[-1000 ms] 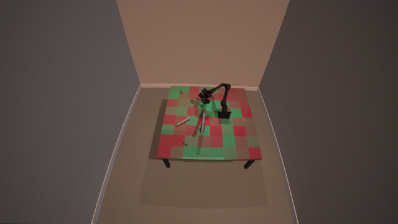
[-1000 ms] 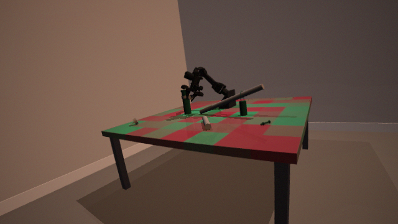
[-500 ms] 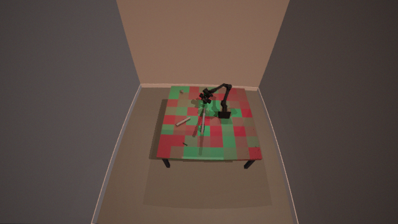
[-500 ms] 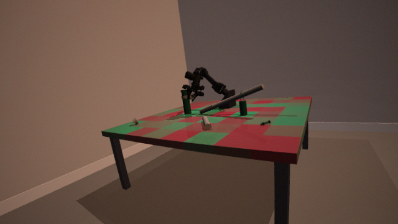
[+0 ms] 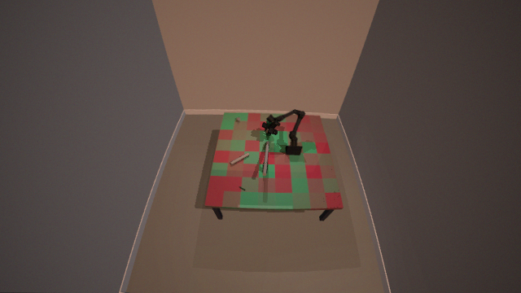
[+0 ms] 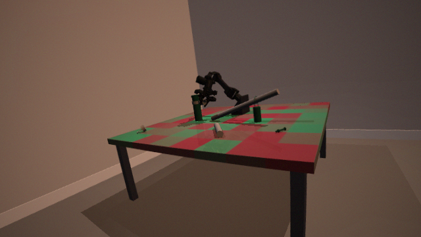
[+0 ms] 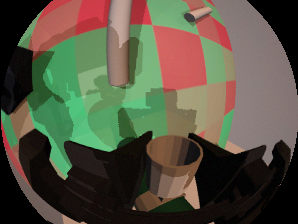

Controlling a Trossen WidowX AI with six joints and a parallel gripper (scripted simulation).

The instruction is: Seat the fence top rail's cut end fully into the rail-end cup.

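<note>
The pale rail (image 5: 266, 158) (image 6: 245, 105) (image 7: 120, 45) slants through the loop cap (image 6: 255, 99) on the short green post (image 6: 257, 116). Its high end points away from the big post; its low end is at or near the table top, outside the cup. The big green post (image 6: 197, 114) stands upright, with the brace band (image 6: 195, 103) near its cap. My gripper (image 6: 204, 101) (image 7: 170, 136) is beside the post top, shut on the rail-end cup (image 7: 171, 176), whose open mouth shows between the fingers. The rail's low end is clear of the fingers.
A short loose pale tube (image 5: 239, 159) (image 6: 218, 130) (image 7: 199, 13) lies on the checkered table (image 5: 232, 199) (image 6: 217, 146). A small fitting (image 5: 238, 120) (image 6: 143, 128) lies near a far corner in the top view, and a dark bolt (image 5: 242, 188) (image 6: 281, 130) lies near the opposite edge.
</note>
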